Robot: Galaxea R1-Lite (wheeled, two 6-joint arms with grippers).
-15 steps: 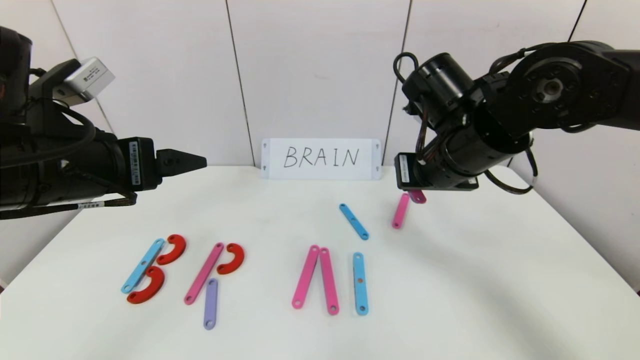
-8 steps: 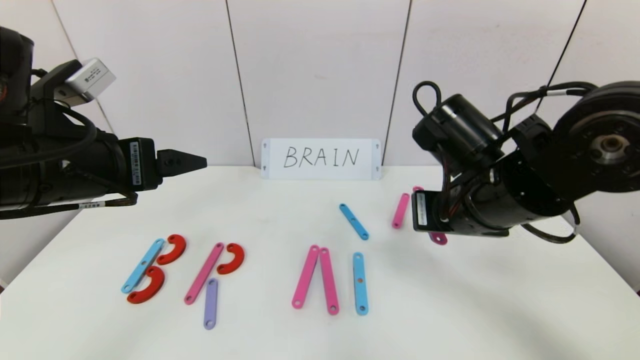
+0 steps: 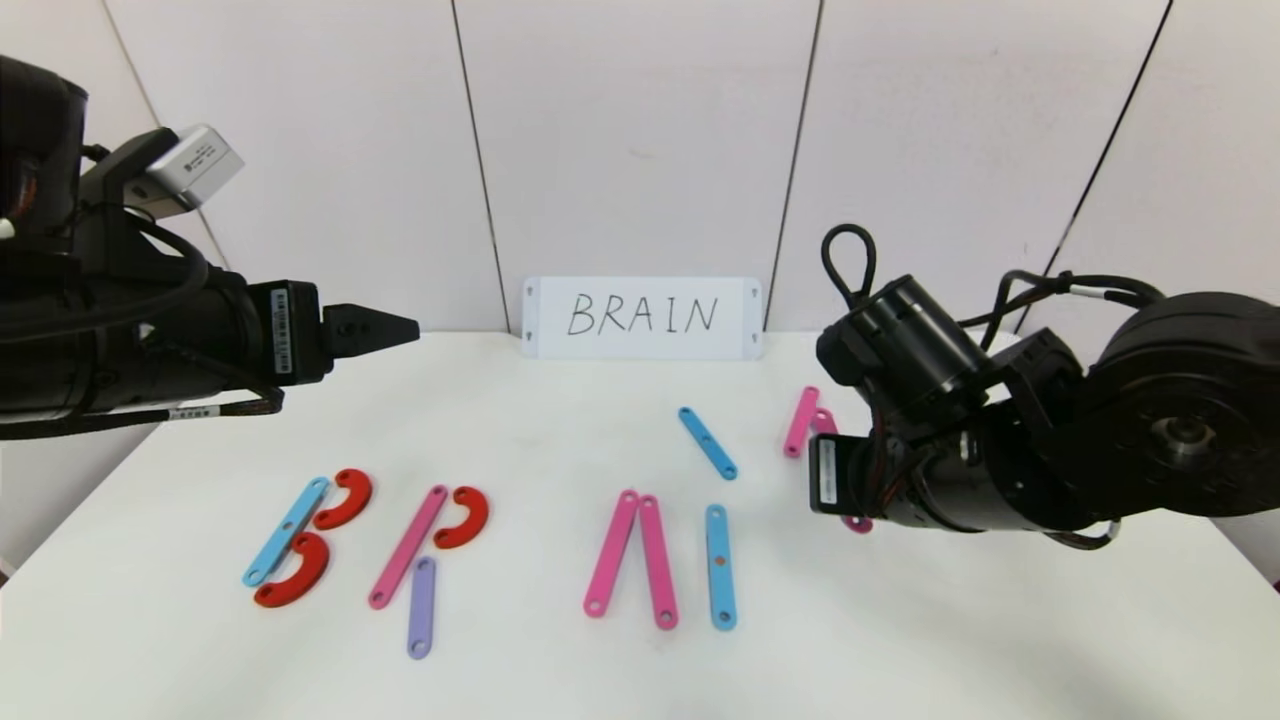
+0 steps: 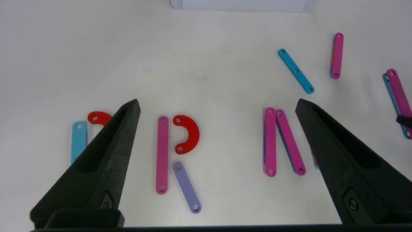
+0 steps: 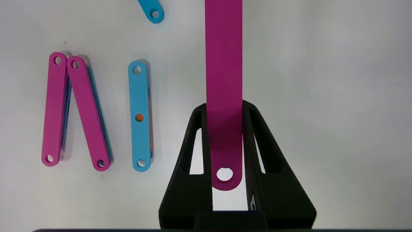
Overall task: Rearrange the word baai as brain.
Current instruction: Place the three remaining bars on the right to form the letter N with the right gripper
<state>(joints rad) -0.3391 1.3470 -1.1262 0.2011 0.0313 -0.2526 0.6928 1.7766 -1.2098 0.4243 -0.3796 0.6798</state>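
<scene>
Two grippers are in view, and only the right gripper [image 5: 224, 141] is grasping anything: its fingers are clenched on a pink strip [image 5: 223, 64], which runs out forward between them with its holed end sitting back between the fingers. In the head view that arm hangs low over the right half of the tabletop [image 3: 960, 620], and the held strip shows only as pink tips above and below the wrist (the rest is hidden behind the arm).

Just beside it toward the middle lies an upright light-blue strip [image 3: 721, 567] with an orange dot at its centre. Next to that, two more pink strips [image 3: 633, 558] meet at their far ends and spread apart toward the robot. Farther back lie a slanted light-blue strip [image 3: 708, 443] and a short-looking pink strip [image 3: 801, 421], apart from each other.

On the left half, a light-blue strip with two red half-rings [image 3: 305, 540] forms a B. Beside it, a pink strip, one red half-ring [image 3: 462, 516] and a purple strip [image 3: 421, 607] form an R.

Against the back wall stands a white card [image 3: 642, 317] with BRAIN handwritten on it.

The left gripper [image 4: 219, 129] hovers above the left edge of the tabletop, released, its fingers spread wide and holding nothing.
</scene>
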